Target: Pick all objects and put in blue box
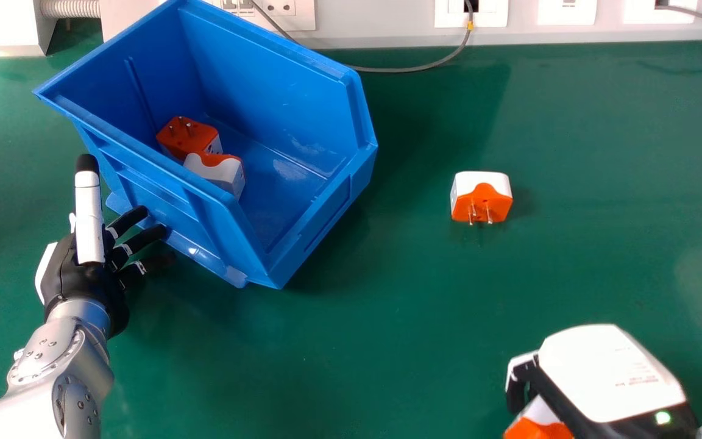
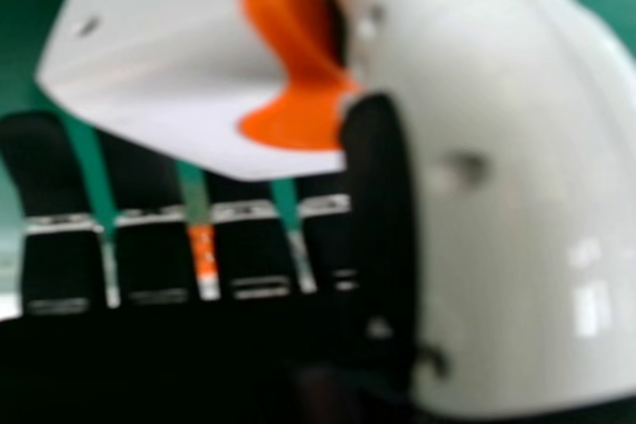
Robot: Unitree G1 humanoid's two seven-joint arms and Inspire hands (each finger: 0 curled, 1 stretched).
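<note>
Adapter [image 1: 537, 428] in half-closed pinch of right hand [image 1: 610, 372], both cut off in head view

From the robot's head, the head view looks forward and down across a green table [image 1: 351, 366] toward sockets [image 1: 281, 7]; the right hand view, at its right hand [image 1: 613, 372], faces close onto an orange-and-white adapter [image 1: 535, 429] that both views share.
</note>
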